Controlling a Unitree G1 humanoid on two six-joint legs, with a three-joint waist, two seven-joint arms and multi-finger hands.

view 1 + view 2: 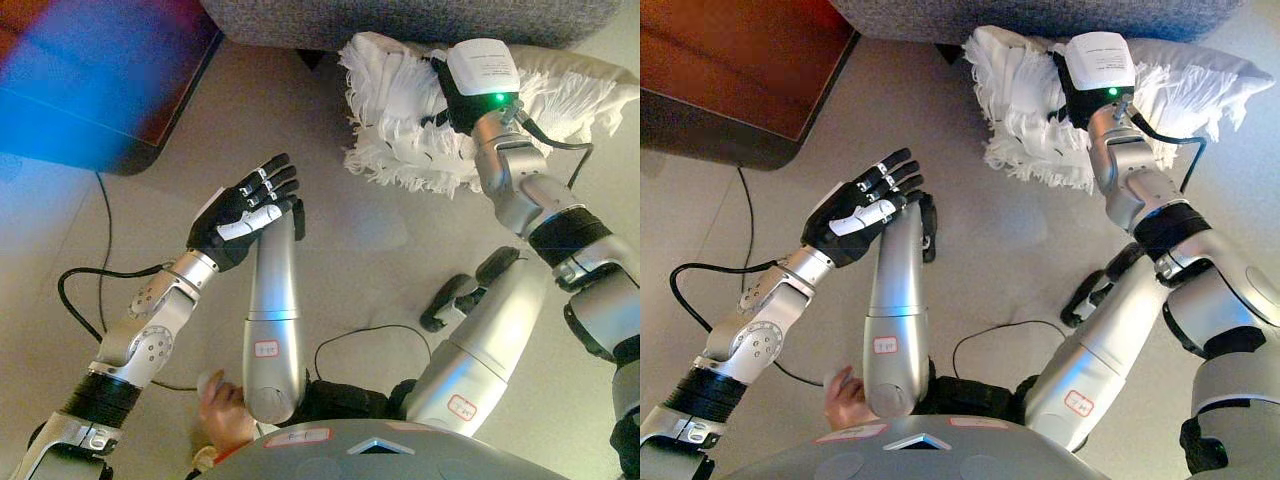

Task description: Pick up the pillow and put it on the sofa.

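Person's hand [845, 395] low in view; robot reaches for pillow.
Left hand [860, 205] hovers with fingers spread, empty. Right hand [1080, 95] is buried in the white fringed pillow [1020, 110], grip hidden, on the floor [990, 240] against the grey sofa [1040, 15].

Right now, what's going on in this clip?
The robot is going after a white fringed pillow lying on the floor against the base of the grey sofa. Its right arm reaches onto the pillow, but the right robot hand is hidden there, so a grip can't be confirmed. The left robot hand hangs open above the floor, holding nothing. A dark wooden table stands to the left.
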